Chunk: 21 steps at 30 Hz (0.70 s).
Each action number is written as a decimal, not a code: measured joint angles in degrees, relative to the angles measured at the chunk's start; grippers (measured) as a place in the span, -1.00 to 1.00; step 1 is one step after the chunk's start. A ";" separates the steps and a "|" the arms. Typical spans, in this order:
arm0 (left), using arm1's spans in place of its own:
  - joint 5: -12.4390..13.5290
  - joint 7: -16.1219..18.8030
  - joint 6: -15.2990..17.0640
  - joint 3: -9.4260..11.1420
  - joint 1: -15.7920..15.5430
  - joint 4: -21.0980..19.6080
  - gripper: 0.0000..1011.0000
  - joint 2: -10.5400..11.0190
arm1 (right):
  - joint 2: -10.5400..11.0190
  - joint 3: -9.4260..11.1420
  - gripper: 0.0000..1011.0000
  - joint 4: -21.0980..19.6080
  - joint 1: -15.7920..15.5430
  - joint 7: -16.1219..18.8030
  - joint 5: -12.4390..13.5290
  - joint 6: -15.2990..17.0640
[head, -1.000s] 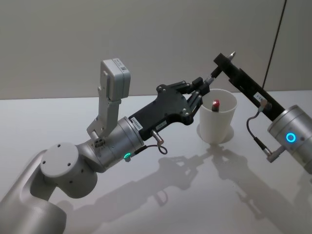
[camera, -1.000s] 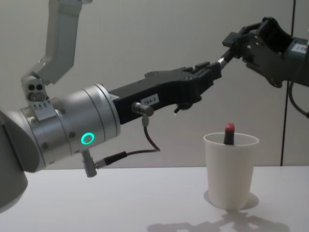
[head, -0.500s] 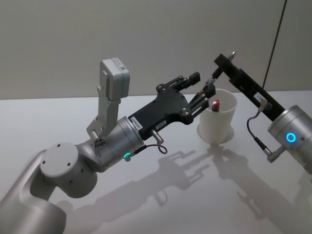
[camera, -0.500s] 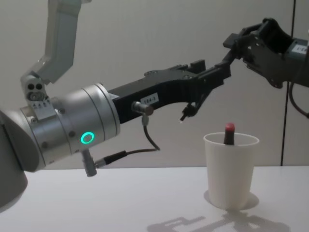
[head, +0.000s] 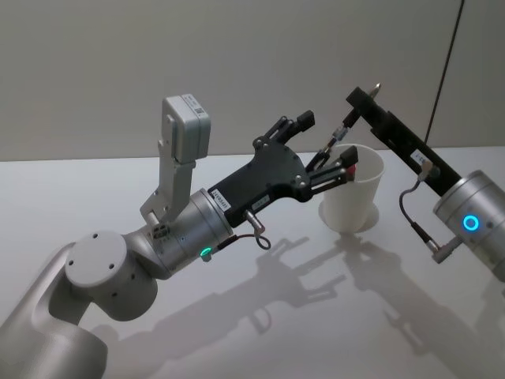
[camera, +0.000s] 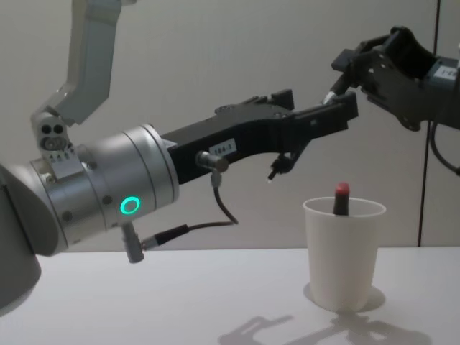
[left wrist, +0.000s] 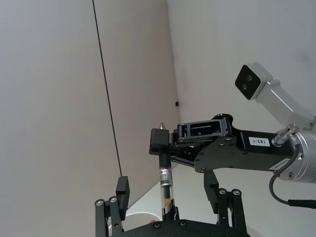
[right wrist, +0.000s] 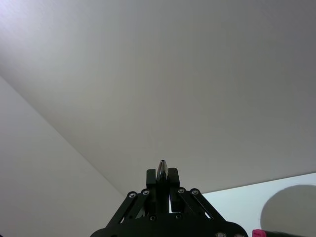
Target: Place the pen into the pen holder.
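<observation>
Left end effector (camera: 316, 136) reaches across above the table (camera: 180, 302), fingers spread wide, nothing gripped between them. Below and just beyond, the white pen holder (camera: 343, 251) stands upright on the table, a red-capped item (camera: 341, 198) poking over its rim. Higher up at the back, the right end effector (head: 361, 101) is clamped on the pen (left wrist: 165, 185), which slants down between the left's fingers.

head view looks down from above, chest view sideways from low and near, both sharing the pen holder (head: 353, 193) on the surface (camera: 180, 295)
</observation>
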 joint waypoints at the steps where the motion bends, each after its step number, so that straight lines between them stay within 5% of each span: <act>1: 0.00 0.00 0.01 0.00 0.00 0.00 0.88 0.00 | 0.02 0.00 -0.74 0.00 0.00 0.02 -0.04 -0.06; 10: 0.00 0.00 0.02 0.00 0.00 0.00 0.98 0.00 | 0.57 0.11 -0.74 -0.14 0.13 0.82 -2.32 -2.04; 21: -0.01 0.00 0.01 0.00 0.00 0.00 0.98 0.00 | 2.38 1.18 -0.74 -0.83 0.39 1.87 -8.27 -7.62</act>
